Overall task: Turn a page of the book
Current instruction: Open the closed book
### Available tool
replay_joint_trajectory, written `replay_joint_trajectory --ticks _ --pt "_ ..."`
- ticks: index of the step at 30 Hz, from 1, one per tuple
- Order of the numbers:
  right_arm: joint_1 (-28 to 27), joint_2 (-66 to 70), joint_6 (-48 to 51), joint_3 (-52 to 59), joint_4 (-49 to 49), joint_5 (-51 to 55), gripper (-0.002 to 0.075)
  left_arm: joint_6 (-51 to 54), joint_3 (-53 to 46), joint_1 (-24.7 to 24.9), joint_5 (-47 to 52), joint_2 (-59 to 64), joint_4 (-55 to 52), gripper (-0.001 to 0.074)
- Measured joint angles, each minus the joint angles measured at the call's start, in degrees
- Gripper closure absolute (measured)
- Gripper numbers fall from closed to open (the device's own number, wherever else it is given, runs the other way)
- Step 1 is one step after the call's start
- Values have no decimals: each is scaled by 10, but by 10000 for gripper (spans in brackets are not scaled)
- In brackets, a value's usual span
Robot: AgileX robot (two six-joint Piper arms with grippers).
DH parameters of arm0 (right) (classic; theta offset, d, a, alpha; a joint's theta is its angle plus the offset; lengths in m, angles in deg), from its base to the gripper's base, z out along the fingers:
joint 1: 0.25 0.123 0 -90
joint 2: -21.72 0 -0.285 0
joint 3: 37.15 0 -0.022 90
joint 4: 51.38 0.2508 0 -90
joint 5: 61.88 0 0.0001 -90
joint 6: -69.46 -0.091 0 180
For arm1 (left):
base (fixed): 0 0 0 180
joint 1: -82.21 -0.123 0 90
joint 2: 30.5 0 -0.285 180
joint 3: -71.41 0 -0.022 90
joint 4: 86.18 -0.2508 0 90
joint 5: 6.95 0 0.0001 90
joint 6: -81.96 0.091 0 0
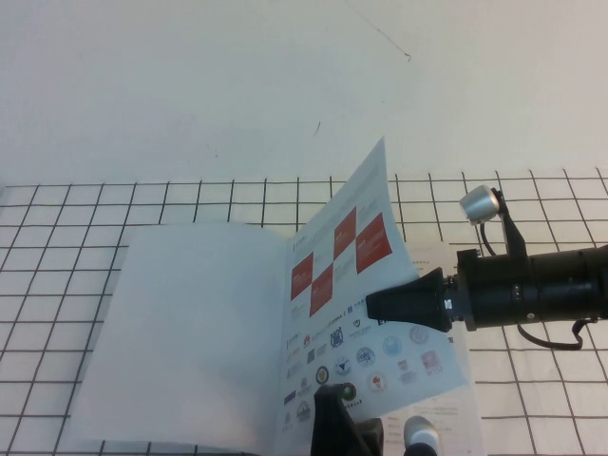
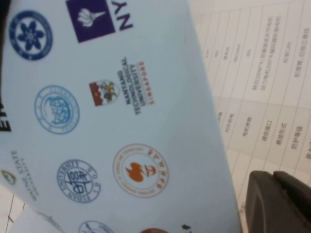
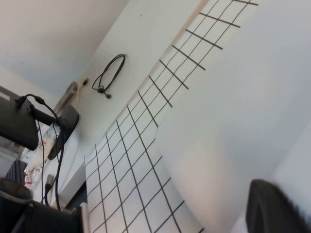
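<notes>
From the high view, the right gripper (image 1: 380, 306) is reaching in at the page (image 1: 356, 313), which is standing raised over the open book (image 1: 195, 332); whether it is gripping, I cannot tell. The left gripper (image 1: 334, 418) is sitting at the page's near edge.

From the left wrist, logos on the page (image 2: 116, 121) are filling the space beside its fingertip (image 2: 272, 201).

From the right wrist, one fingertip (image 3: 274, 208) is showing against white paper

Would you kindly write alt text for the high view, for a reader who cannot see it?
The page, showing red squares above logos, stands lifted from the open book on a gridded table. The right gripper meets its right edge, while the left gripper sits low at the page's bottom edge.
</notes>
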Motion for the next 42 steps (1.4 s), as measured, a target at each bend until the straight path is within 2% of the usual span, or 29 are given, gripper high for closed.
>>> replay_joint_trajectory --ticks 7,15,23,28,42 --pt "0 0 1 0 -1 0 726 -21 0 -35 -5 23 -3 737" --pt "0 0 1 0 -1 0 726 -51 7 -36 -10 24 -26 737" --pt "0 -1 1 0 -1 0 726 -67 12 9 -20 21 -71 737" --pt "0 -1 1 0 -2 0 726 -80 12 11 -13 21 -105 737" --pt "0 -1 1 0 -31 1 726 -128 12 -59 45 37 -107 737"
